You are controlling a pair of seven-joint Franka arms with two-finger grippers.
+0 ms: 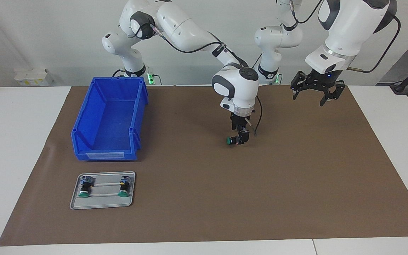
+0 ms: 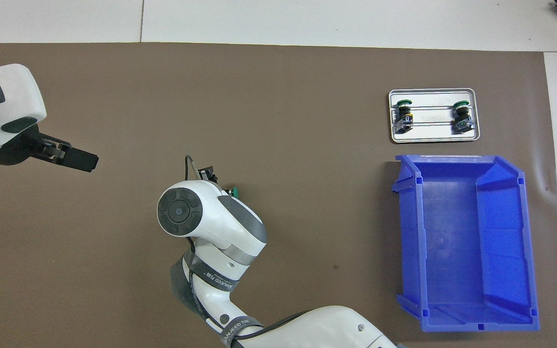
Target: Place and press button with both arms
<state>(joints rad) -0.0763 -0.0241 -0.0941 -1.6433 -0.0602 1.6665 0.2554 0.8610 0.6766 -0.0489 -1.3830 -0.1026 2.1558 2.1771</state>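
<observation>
While brown mat (image 1: 296, 184) covers white table (image 1: 12, 141) | left claw (image 1: 309, 100) apart | right claw (image 1: 241, 139) at button (image 1: 230, 140) — grip unclear

High facing camera and steep overhead camera share the brown mat (image 1: 296, 184)

I'm running a robotics lab bench: two white Franka arms (image 1: 175, 24) bolted along a white table (image 1: 20, 148) under a brown mat (image 1: 296, 177).
</observation>
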